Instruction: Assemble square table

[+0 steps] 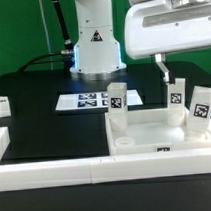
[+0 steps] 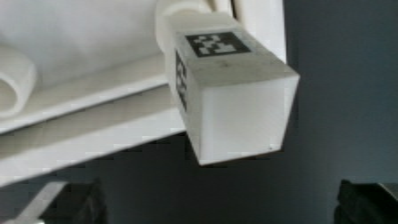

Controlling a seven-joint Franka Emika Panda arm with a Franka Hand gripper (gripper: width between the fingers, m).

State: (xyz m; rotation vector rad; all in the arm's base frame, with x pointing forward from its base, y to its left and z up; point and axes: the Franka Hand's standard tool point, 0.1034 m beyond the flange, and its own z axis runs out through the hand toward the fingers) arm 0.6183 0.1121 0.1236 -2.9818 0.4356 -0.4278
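- Green backdrop, black table (image 1: 44,122), white robot base (image 1: 95,44) at the back, and the marker board (image 1: 93,99) lying flat just in front of it.
- Along the near edge runs the white border wall (image 1: 57,168). Right behind it, toward the exterior view's right, sits the square top (image 1: 145,126), rim up.
- Two legs stand upright at the top: the corner leg (image 1: 116,101) on its far corner toward the exterior view's left and the middle leg (image 1: 176,98) along the far rim; the end leg (image 1: 202,103) furthest to the exterior view's right leans at a tilt. Seated in sockets or only standing there? Cannot tell.
- The lone leg (image 1: 1,106) stands at the exterior view's left edge, well apart from the top.
- The exterior view gives only the arm's white housing and one finger (image 1: 161,64), hanging above the middle leg.
- The wrist view fills that gap: the gripper (image 2: 214,205) is spread wide, dark fingertips far apart, only bare table between them.
- The wrist view also catches a close-up leg (image 2: 231,95), tag toward the camera, right against the top's rim. The other legs are out of that frame.
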